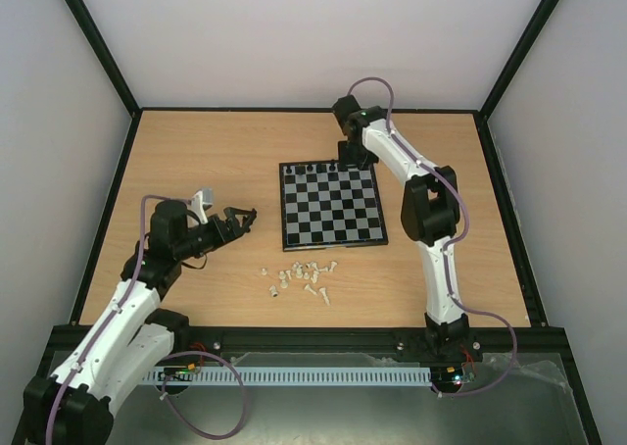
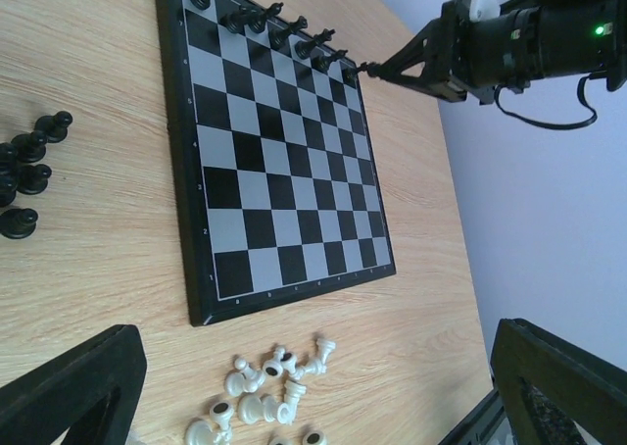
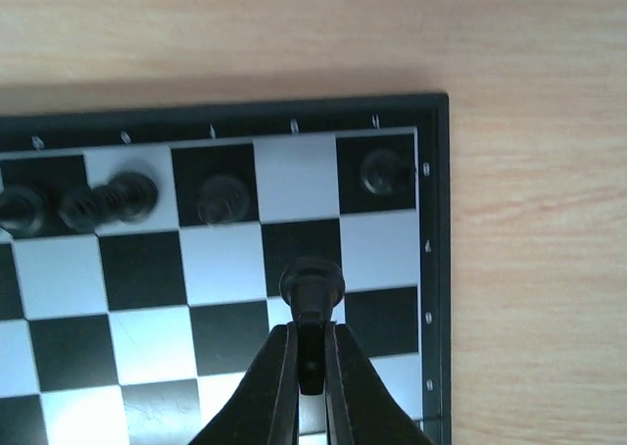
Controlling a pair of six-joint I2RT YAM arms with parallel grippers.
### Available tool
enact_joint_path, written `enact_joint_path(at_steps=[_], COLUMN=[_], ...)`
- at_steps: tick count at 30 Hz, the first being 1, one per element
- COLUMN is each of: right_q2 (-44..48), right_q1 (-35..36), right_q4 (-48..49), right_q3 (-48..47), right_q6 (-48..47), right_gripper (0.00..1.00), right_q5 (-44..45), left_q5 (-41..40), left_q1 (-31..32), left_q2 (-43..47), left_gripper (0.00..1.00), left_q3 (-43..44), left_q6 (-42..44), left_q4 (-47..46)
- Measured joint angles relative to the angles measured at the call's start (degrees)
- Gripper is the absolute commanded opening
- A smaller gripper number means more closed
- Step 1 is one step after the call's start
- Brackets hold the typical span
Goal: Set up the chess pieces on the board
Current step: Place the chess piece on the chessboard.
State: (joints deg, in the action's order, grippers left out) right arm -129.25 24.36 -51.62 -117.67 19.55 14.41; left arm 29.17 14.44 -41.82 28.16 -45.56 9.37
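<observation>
The board (image 1: 331,208) lies mid-table, with a row of black chess pieces (image 1: 309,170) along its far edge. My right gripper (image 1: 349,157) hovers over the board's far right corner. In the right wrist view it (image 3: 311,335) is shut on a black piece (image 3: 312,282) above the second row, near several standing black pieces (image 3: 223,198). My left gripper (image 1: 245,215) is open and empty left of the board. White pieces (image 1: 299,276) lie toppled in a heap on the table in front of the board, and show in the left wrist view (image 2: 265,396) between my fingers (image 2: 69,391).
A few loose black pieces (image 2: 27,171) stand on the wood off one side of the board (image 2: 274,141) in the left wrist view. The right arm (image 2: 509,43) reaches over the board's corner. A black frame borders the wooden table (image 1: 196,151).
</observation>
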Motion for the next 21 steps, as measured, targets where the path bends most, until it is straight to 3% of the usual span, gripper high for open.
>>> enact_joint_path(at_steps=[10,21], right_q2=[-4.6,-9.1], right_q1=[-2.0,-2.7], right_q4=[0.3,0.5], right_q3=[-7.1,-8.5], right_q6=[-1.6,-2.8], right_gripper=[0.01,0.01], right_q5=[-2.1,-3.9], left_q5=[-0.3,-0.3], left_q1=[-0.5,-0.6], left_q2=[-1.6,-3.1], left_gripper=[1.00,1.00], left_q3=[0.5,1.1], left_q6=[1.0,1.0], left_q4=[-0.1,-2.4])
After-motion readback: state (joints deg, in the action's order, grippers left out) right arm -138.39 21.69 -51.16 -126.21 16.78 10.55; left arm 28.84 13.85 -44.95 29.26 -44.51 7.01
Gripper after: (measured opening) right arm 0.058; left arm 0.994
